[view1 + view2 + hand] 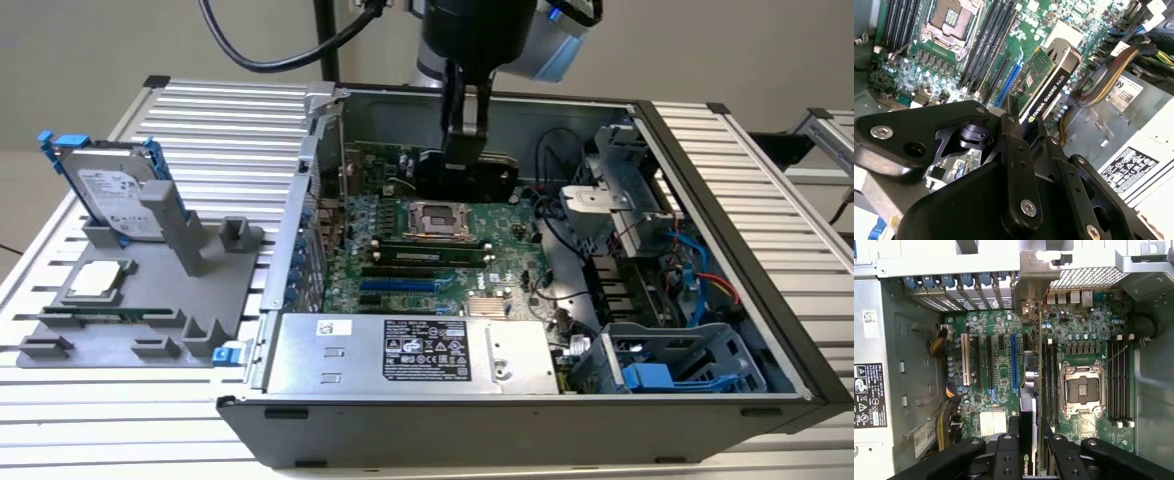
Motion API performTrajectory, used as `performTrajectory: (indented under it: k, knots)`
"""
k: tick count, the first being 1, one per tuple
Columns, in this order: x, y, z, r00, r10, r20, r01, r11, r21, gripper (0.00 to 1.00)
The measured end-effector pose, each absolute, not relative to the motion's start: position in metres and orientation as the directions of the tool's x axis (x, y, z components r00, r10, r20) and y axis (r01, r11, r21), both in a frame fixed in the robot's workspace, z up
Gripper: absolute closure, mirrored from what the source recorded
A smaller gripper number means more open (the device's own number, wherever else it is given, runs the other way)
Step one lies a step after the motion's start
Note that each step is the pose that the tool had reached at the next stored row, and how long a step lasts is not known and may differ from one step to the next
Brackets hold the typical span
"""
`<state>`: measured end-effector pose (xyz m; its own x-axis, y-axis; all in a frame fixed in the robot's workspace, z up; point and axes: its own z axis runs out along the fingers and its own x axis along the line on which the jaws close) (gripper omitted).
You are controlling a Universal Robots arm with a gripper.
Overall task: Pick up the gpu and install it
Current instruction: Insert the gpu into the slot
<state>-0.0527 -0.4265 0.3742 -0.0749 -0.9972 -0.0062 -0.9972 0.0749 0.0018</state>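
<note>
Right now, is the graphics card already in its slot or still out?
Out. The gripper holds the graphics card edge-on above the motherboard, clear of the slots.

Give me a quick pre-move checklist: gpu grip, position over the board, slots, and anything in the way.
1. Gripper shut on the gpu: ok.
2. gpu inside the open computer case, above the motherboard: ok.
3. gpu seated in a slot: not ok, it hangs above the board.
4. Expansion slots bare in the first wrist view: ok.
5. Bracket lined up with the rear openings: cannot tell.
6. Cable bundle apart from the card: ok.
</note>
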Motion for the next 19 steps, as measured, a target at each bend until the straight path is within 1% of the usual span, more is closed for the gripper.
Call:
performTrajectory:
  k: [19]
  knots:
    - [-0.05, -0.426, 0.355, -0.075, -0.997, -0.001, -0.997, 0.075, 0.001, 1.0]
